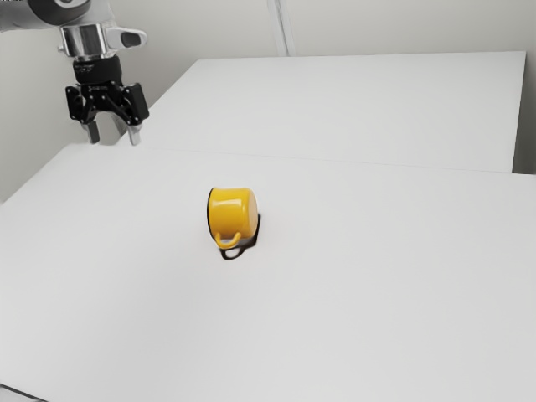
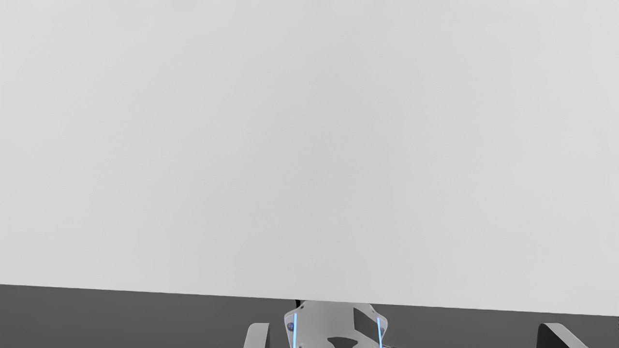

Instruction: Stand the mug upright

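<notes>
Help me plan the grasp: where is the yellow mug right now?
The yellow mug lies on its side on the white table, toward the exterior view's right from the raised, open gripper.

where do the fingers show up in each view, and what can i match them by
Exterior view: fingers apart, toward the upper left, with the mug lower and farther right.
Wrist view: one on each side of the white part with blue strips, just past the table's edge.
Shared landmark: the white table.
</notes>
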